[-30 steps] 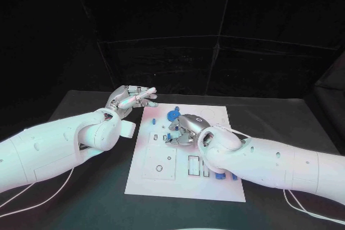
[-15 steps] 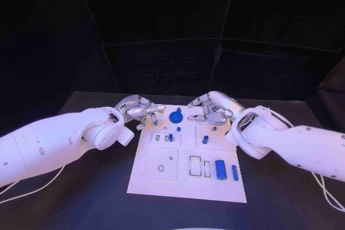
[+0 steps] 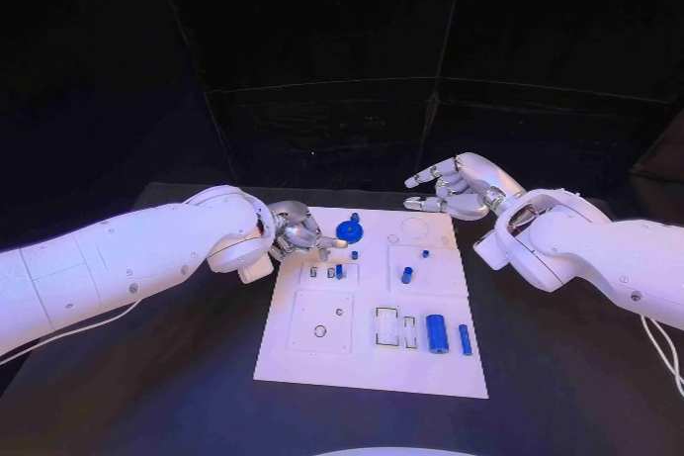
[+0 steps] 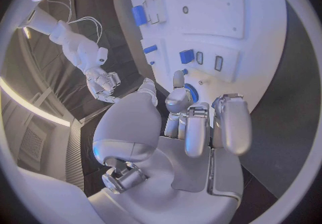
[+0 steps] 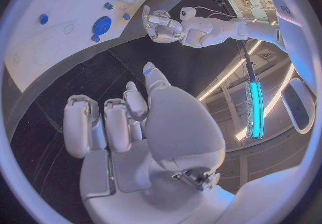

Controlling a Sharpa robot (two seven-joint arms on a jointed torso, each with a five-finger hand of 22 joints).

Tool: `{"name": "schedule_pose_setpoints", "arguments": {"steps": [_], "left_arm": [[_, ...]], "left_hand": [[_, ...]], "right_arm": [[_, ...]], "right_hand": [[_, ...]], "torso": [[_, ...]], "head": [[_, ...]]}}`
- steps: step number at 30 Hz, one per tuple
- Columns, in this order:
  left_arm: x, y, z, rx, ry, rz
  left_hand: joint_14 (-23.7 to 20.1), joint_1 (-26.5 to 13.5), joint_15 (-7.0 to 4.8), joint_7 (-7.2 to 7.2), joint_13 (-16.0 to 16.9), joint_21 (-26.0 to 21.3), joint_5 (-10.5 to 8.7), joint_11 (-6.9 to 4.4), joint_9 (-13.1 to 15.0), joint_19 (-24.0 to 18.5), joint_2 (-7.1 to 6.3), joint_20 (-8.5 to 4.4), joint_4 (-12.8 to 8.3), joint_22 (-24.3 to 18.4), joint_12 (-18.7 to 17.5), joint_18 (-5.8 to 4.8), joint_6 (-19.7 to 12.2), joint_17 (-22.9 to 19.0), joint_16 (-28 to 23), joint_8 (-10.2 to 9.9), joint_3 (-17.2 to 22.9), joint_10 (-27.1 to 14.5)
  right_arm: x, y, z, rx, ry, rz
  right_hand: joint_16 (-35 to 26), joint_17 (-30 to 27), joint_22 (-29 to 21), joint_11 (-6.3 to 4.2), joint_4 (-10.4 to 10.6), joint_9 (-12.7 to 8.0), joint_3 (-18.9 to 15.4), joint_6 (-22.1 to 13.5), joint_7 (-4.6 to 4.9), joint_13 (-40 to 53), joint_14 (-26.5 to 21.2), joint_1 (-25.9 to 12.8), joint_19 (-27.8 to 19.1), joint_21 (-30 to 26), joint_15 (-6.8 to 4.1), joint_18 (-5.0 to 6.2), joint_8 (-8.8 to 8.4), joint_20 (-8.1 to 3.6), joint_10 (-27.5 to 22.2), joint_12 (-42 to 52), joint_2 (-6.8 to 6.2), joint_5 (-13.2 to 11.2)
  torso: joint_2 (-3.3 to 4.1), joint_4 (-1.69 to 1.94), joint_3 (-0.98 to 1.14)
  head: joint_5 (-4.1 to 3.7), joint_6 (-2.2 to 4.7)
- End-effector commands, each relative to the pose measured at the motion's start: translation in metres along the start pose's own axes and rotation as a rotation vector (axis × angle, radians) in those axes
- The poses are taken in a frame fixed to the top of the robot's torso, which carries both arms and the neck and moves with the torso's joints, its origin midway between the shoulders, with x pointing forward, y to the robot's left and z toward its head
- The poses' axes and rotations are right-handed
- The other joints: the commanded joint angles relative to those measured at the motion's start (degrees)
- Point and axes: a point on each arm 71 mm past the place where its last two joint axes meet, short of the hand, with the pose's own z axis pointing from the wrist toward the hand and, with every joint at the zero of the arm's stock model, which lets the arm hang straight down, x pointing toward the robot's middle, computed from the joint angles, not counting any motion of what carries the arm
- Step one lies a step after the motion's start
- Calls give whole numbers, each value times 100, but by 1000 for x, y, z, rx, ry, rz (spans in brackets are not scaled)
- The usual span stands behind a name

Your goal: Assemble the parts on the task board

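On the black table (image 3: 171,377) lies the flat white task board (image 3: 374,367), long axis from 12 to 6 o'clock; two smooth blue cylinders (image 3: 438,329) lie parallel at its 4 o'clock; left hand (image 3: 297,229) hovers curled at the 10 o'clock edge, holding nothing visible; right hand (image 3: 454,184) hovers spread, empty, at 1 o'clock.

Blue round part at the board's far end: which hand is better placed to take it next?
Probably left. The left hand hovers at the task board edge beside the blue round part, fingers toward it. The right hand is raised beyond the far edge, open.
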Motion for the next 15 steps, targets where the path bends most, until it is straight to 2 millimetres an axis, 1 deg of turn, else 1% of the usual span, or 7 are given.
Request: {"name": "schedule_pose_setpoints", "arguments": {"steps": [1,4,5,8,11,12,15], "left_arm": [[3,1,4,-131,35,152],[5,-4,8,-144,43,176],[6,-6,10,-149,46,183],[7,-11,14,-166,59,205],[8,-14,17,-181,68,222],[8,-15,18,-185,70,227],[9,-18,21,-188,75,236]], "left_hand": [[595,122,-13,5,42,52,-21,-21,134,204,57,-10,1,43,37,-105,-101,1505,17,122,-90,-39],[595,184,-11,8,69,80,-19,-19,239,193,97,-2,1,80,61,-107,-174,1505,17,215,-159,-51],[595,203,-10,9,83,89,-19,-19,273,190,112,1,0,93,73,-108,-197,1505,17,244,-181,-51],[595,225,-10,11,113,104,-19,-18,346,182,132,8,3,112,100,-109,-248,1505,17,307,-240,-51],[595,226,-7,11,116,108,-19,-18,406,172,145,12,7,116,102,-106,-289,1505,17,357,-300,-61],[595,233,-6,12,126,114,-19,-17,459,165,168,15,7,122,109,-106,-327,1505,17,400,-347,-66],[595,237,-6,12,133,120,-19,-16,474,165,178,16,7,132,115,-107,-336,1505,17,413,-357,-65]], "right_arm": [[-1,0,2,11,15,47],[-1,-1,2,16,15,48],[-1,-1,3,18,16,48],[-1,-2,3,23,17,48],[0,-2,4,27,19,48],[0,-2,4,29,20,48],[0,-3,5,31,22,48]], "right_hand": [[-35,-17,364,-16,-37,5,-2,32,-24,-12,234,70,-49,-43,-40,117,24,-13,-25,-43,13,52],[-43,-20,355,-19,-58,3,-3,27,-25,-27,237,81,-51,-51,-43,118,27,-17,-27,-50,18,153],[-45,-21,353,-19,-61,3,-3,27,-26,-28,237,82,-52,-54,-44,119,28,-18,-26,-49,19,169],[-50,-27,345,-19,-63,3,-5,26,-26,-34,237,80,-57,-59,-44,120,29,-19,-28,-53,19,186],[-56,-36,339,-19,-63,3,-7,27,-26,-37,235,77,-61,-63,-45,122,30,-19,-29,-55,19,196],[-56,-36,339,-19,-63,3,-7,27,-26,-37,235,77,-61,-63,-45,122,30,-19,-29,-55,19,196],[-56,-36,339,-19,-63,3,-7,27,-26,-37,235,77,-61,-63,-45,122,30,-19,-29,-55,19,196]], "torso": [[-1,0,-3],[2,-4,2],[8,0,-5],[9,9,-10],[9,5,-10],[8,7,-11],[7,15,-8]], "head": [[7,-17],[16,-15],[16,-13],[-2,-20],[6,-30],[6,-37],[2,-51]]}}
